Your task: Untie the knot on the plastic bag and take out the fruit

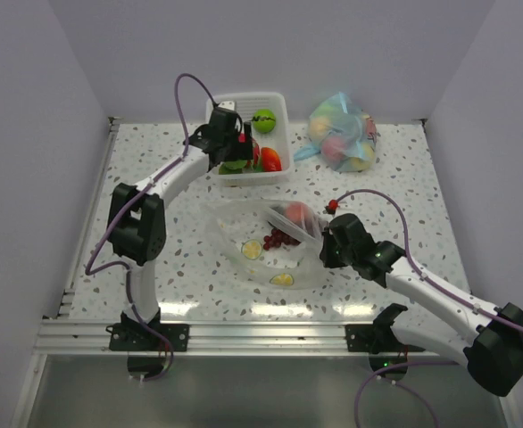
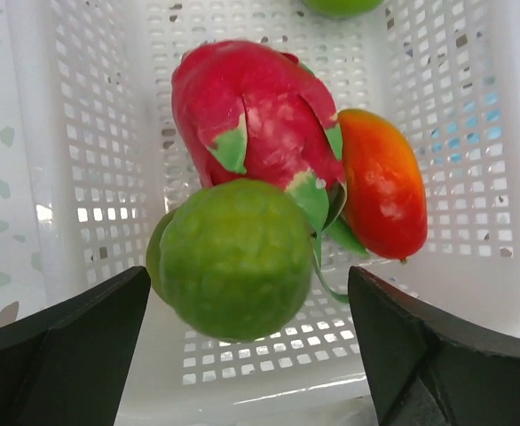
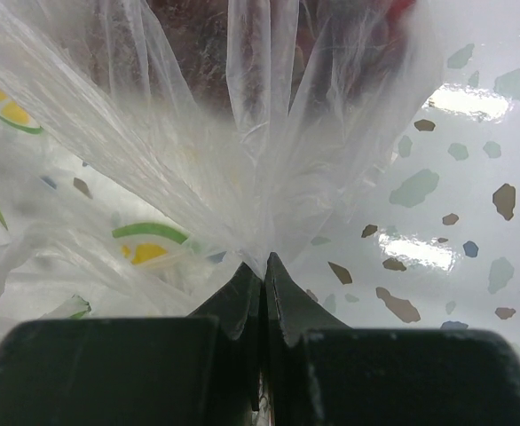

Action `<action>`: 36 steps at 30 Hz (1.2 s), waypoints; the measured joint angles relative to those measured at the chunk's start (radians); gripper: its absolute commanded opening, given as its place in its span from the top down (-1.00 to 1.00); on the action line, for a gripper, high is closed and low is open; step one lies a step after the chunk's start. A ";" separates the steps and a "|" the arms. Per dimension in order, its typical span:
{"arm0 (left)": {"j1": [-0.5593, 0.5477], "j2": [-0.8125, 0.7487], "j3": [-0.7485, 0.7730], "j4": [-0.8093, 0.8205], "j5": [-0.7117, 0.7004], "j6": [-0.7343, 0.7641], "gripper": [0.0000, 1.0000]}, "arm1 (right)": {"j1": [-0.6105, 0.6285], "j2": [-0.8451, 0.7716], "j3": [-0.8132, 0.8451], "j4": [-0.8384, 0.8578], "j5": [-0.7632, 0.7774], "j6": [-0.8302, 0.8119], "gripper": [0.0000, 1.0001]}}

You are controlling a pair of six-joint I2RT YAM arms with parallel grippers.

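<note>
Count:
- Bags: 2. 1 clear plastic bag (image 1: 230, 227), 1 blue-tinted bag (image 1: 342, 132).
- White basket (image 1: 284, 134): 1.
- Fruits in basket: 5.
  - 3 green fruits: near bumpy one, one under it, far one (image 1: 263, 118)
  - 1 dragon fruit (image 2: 251, 115)
  - 1 orange-red fruit (image 2: 384, 182)
- Items in clear bag: at least 2.

  - 1 grape bunch (image 1: 279, 238)
  - 1 pinkish-red fruit (image 1: 299, 214)
- Blue-tinted bag: several pastel fruits (image 1: 333, 143), exact count unreadable.
- Arms: 2. Left arm (image 1: 168, 178), right arm (image 1: 431, 294).

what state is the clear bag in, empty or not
Not empty. The top view shows dark grapes and a red fruit inside the clear bag.
</note>
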 measured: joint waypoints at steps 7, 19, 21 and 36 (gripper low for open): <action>-0.007 -0.070 -0.032 -0.015 0.029 0.034 -1.00 | 0.000 0.001 0.001 -0.008 0.000 -0.001 1.00; -0.217 -0.589 -0.396 -0.011 0.000 0.089 -1.00 | 0.000 0.006 0.089 -0.103 0.085 -0.023 0.06; -0.296 -0.662 -0.460 -0.008 0.003 0.079 -1.00 | 0.000 0.017 0.125 -0.153 0.121 -0.039 -0.30; -0.536 -0.848 -0.843 -0.006 -0.007 -0.142 -1.00 | 0.035 0.214 0.592 -0.269 0.029 -0.235 -0.97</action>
